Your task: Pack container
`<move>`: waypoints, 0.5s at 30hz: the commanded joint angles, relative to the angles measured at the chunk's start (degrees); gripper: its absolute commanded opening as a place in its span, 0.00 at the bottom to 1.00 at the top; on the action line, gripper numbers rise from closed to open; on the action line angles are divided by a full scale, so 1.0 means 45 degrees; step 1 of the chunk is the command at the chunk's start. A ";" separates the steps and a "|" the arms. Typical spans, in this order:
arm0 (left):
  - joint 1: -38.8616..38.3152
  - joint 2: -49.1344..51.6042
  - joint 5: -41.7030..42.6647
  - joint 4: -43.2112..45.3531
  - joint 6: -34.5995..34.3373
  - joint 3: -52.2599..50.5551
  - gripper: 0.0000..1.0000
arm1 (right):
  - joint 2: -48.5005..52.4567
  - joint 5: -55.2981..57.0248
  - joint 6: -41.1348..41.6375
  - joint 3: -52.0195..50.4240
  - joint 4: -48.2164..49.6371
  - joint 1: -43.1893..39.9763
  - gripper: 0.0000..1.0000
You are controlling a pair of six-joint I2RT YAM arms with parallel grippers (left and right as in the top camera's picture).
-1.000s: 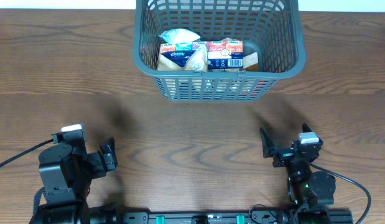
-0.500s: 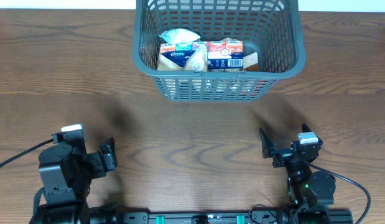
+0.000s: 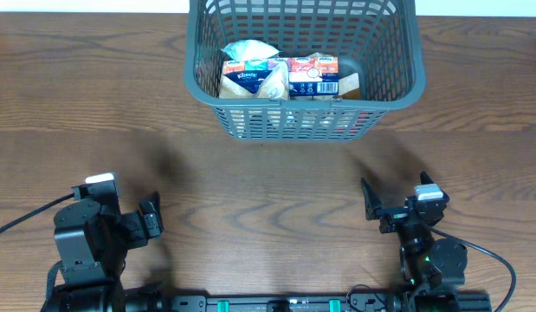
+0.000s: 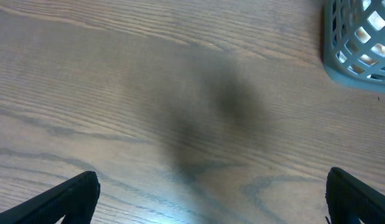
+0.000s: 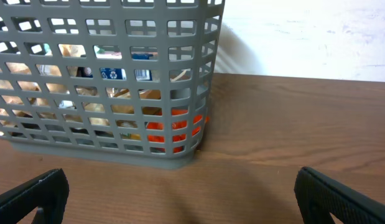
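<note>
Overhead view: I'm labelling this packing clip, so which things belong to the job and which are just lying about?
Job:
- container
- Kleenex packet and red-and-white packet, both inside it
- left gripper and right gripper, both open and empty

Not the job:
- wooden table
- arm cable

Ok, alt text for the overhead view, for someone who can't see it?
A large dark grey slotted plastic basket at the far side of a brown wooden table holds packets, one a Kleenex tissue pack. The left gripper and right gripper sit open and empty near the front edge.
</note>
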 commanded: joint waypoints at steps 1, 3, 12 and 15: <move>0.0053 -0.0044 0.0126 -0.0044 -0.0204 -0.0049 0.99 | -0.0063 -0.0087 -0.0194 -0.0053 -0.0010 -0.0092 0.99; 0.0053 -0.0044 0.0078 -0.0005 -0.0194 -0.0049 0.99 | -0.0063 -0.0087 -0.0194 -0.0053 -0.0010 -0.0092 0.99; -0.0646 -0.0248 0.1015 0.3235 0.0185 -0.0063 0.99 | -0.0063 -0.0087 -0.0199 -0.0053 -0.0010 -0.0092 0.99; -0.1214 -0.0461 0.0627 0.4784 0.0423 -0.0287 0.99 | -0.0063 -0.0092 -0.0199 -0.0053 -0.0005 -0.0092 0.99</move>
